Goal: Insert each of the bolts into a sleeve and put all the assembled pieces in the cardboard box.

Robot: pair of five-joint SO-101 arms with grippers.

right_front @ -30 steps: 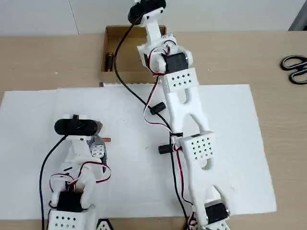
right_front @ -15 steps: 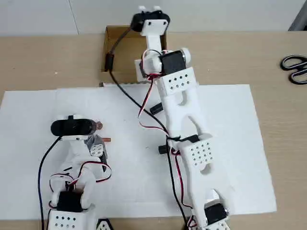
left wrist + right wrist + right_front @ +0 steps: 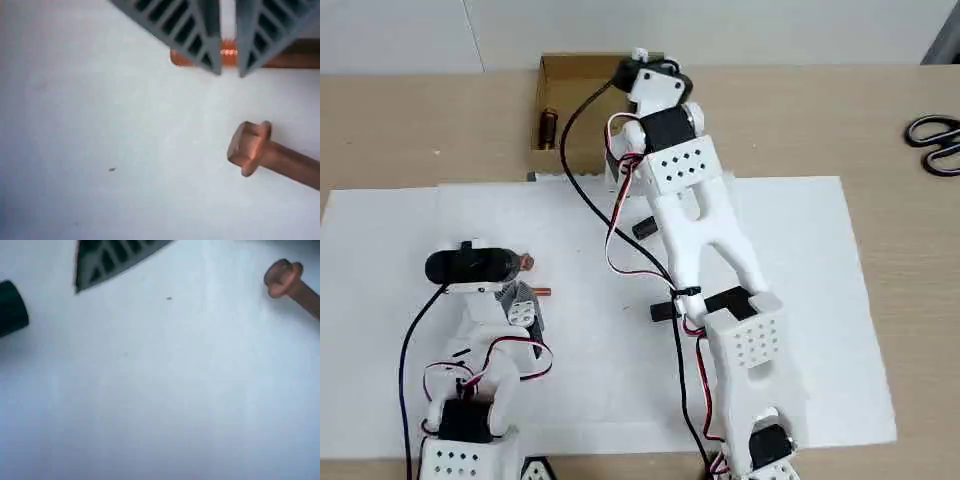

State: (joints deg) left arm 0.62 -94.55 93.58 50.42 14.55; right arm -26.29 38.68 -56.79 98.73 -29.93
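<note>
The left hand [image 3: 229, 74] sits well apart from the cardboard box [image 3: 570, 68], on the arms' side of it. Its fingers [image 3: 200, 30] are almost together, with only a slit between them. A threaded copper piece [image 3: 295, 55] crosses behind that slit, its long axis running across the fingers and roughly parallel to the box's front wall — whether it is pinched or merely lies under the tips I cannot tell. Just beside it a free bolt [image 3: 250, 147] lies on the white paper [image 3: 800, 250], flanged head showing, shank angled away. The right hand [image 3: 642, 60] is at the box's rim; whether it is released or clenched I cannot tell. The left arm is therefore much the nearer to both copper pieces. Counted: two copper pieces far from the box, one brown assembled piece [image 3: 548, 127] inside it by the left wall, one black cylinder [image 3: 642, 227] on the paper nearer the box, and a second black cylinder [image 3: 663, 311] farther from it — possibly sleeves.
</note>
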